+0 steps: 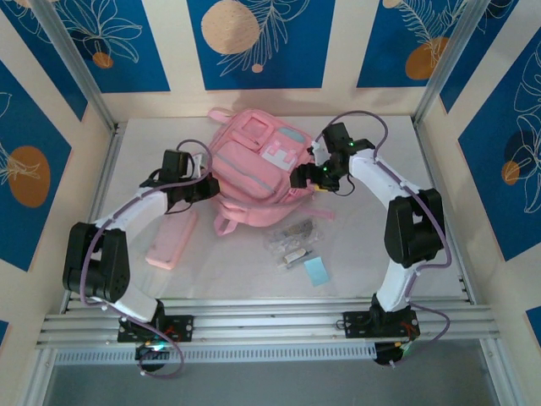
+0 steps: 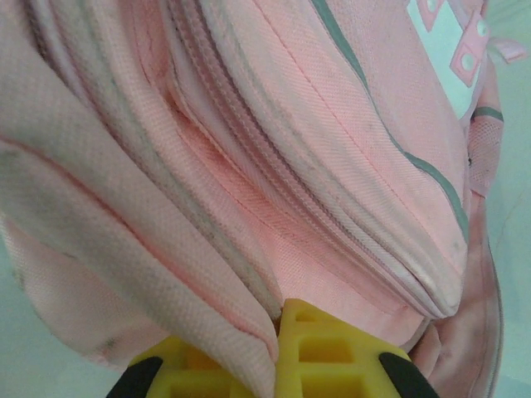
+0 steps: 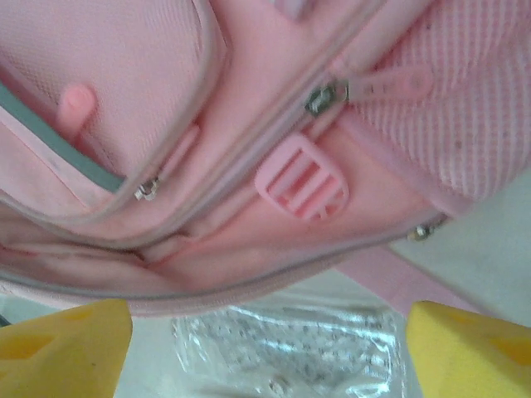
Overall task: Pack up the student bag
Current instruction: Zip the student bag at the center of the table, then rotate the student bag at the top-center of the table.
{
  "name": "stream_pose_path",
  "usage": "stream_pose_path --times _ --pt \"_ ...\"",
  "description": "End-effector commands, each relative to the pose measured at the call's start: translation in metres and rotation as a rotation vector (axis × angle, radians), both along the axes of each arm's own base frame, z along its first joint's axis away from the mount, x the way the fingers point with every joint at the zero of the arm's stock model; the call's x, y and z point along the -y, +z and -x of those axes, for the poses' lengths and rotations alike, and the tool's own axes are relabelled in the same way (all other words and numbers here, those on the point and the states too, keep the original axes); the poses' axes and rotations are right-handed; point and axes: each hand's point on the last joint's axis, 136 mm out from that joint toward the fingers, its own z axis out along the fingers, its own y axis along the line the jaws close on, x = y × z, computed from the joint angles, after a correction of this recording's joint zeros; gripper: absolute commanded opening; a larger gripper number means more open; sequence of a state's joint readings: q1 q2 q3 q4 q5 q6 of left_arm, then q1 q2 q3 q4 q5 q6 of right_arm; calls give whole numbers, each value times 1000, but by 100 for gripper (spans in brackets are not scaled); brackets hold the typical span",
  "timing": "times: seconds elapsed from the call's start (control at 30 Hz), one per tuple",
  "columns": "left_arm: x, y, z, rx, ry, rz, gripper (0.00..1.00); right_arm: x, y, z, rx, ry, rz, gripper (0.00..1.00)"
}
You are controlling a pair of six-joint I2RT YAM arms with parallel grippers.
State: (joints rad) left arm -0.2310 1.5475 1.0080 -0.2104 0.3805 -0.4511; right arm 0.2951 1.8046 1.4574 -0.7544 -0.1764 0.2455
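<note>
- Student bag (image 1: pixel 254 161) flat on the table (image 1: pixel 237 275), upper middle of the top view, front pockets facing up, carry loop toward the top edge, pink straps trailing toward the lower edge.
- Left jaws against the bag's left flank in the top view; in the left wrist view closed on a fold of the bag's pink fabric, pinched between the two yellow fingers (image 2: pixel 332 352) at the bottom edge of the frame.
- Right jaws at the bag's right flank in the top view; in the right wrist view wide apart and gripping nothing, yellow fingers (image 3: pixel 66 348) in the lower left and lower right corners.
- Between those fingers, low in the right wrist frame: a clear plastic packet (image 3: pixel 290 348) on the table, just below the bag's edge.
- Above it in the same frame: a pink buckle (image 3: pixel 303 178) at centre, a metal zip pull (image 3: pixel 326 97) up and right of it, grey piping along a pocket at left.
- Small flat pink pouch (image 1: pixel 172 241) on the table, lower left of the bag in the top view, near a strap.
- Same clear packet at lower right of the bag in the top view, with a small pale blue card (image 1: pixel 317 271) just below and right of it.
</note>
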Motion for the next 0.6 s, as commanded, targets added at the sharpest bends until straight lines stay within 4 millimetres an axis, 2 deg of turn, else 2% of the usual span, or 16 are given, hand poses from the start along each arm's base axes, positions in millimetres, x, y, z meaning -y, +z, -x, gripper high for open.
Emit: stream_pose_path --times 0.0,0.13,0.27,0.47,0.57 --pt "3 27 -15 117 -74 -40 0 -10 19 -28 97 -11 -61 95" --pt "2 21 -17 114 -86 -60 0 -18 17 -55 144 -14 -86 97" --pt "3 13 -18 93 -91 -66 0 -21 3 -74 134 -45 -87 97" --pt "7 9 -20 72 -98 -40 0 -28 -29 -85 105 -61 -83 97" --pt "7 10 -21 78 -94 -39 0 -34 -35 -86 104 -49 -115 97"
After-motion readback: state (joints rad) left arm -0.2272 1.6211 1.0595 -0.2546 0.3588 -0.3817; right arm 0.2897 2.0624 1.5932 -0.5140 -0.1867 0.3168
